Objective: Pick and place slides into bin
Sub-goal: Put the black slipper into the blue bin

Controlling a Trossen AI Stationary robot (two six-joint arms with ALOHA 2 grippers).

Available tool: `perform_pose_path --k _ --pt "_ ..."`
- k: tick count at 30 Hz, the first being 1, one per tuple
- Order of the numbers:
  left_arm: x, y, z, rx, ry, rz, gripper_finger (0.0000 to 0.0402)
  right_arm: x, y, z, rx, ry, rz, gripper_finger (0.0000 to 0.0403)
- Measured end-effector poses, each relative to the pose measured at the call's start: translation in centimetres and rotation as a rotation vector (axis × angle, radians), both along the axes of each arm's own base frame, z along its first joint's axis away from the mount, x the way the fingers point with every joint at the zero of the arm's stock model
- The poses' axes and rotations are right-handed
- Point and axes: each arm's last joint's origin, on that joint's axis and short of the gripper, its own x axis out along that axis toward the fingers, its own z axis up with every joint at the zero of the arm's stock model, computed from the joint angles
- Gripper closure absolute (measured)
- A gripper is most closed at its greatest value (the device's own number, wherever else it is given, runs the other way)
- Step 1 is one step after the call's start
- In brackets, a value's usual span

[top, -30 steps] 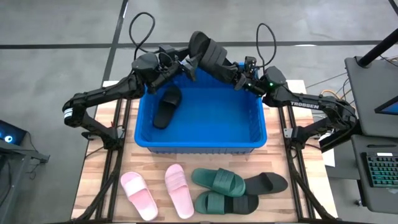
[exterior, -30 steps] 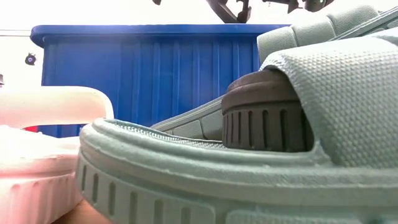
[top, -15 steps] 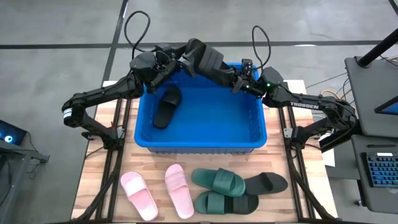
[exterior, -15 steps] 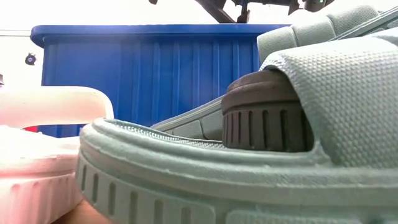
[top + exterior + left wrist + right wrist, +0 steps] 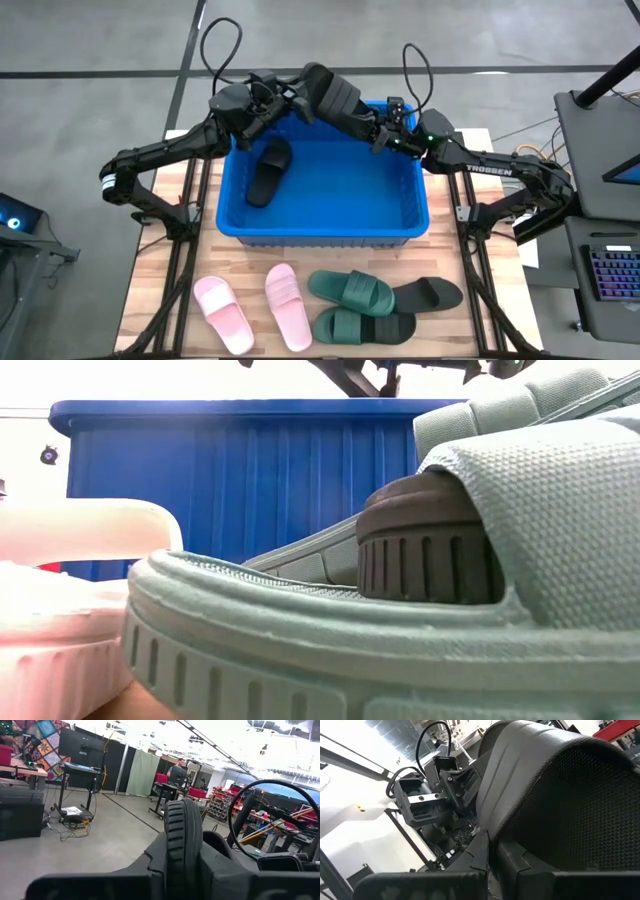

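You have a black slide (image 5: 330,95) pinched between both grippers above the bin's (image 5: 424,205) far rim: the left gripper (image 5: 290,103) is clamped on the end toward its side, and the right gripper (image 5: 378,133) is clamped on the other end, so the slide bridges the two, tilted on edge. In the left wrist view its ribbed sole edge (image 5: 183,842) stands upright right in front of the fingers. In the right wrist view the textured strap (image 5: 560,800) fills the frame, with the left gripper (image 5: 447,787) just past it. Below and to the left hand's side, a second black slide (image 5: 268,170) lies inside the blue bin, on its floor near the left wall; the rest of the floor is bare. Past the bin's near wall, well away from both hands, two pink slides (image 5: 255,308), two green slides (image 5: 352,305) and two more black slides (image 5: 428,294) lie on the wooden table (image 5: 160,270). The right arm (image 5: 500,170) carries the word TROSSEN in white.
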Motion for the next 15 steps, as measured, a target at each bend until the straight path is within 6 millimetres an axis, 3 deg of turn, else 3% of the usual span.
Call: perform_pose_path --k 8,15 --pt "0.02 -0.01 -0.06 0.021 0.028 0.001 0.0376 0.12 0.14 -0.23 0.010 0.024 0.025 0.0391" --pt "-0.14 -0.14 0.21 0.077 0.073 -0.001 0.0376 0.21 0.38 -0.39 -0.011 0.051 0.113 0.0351"
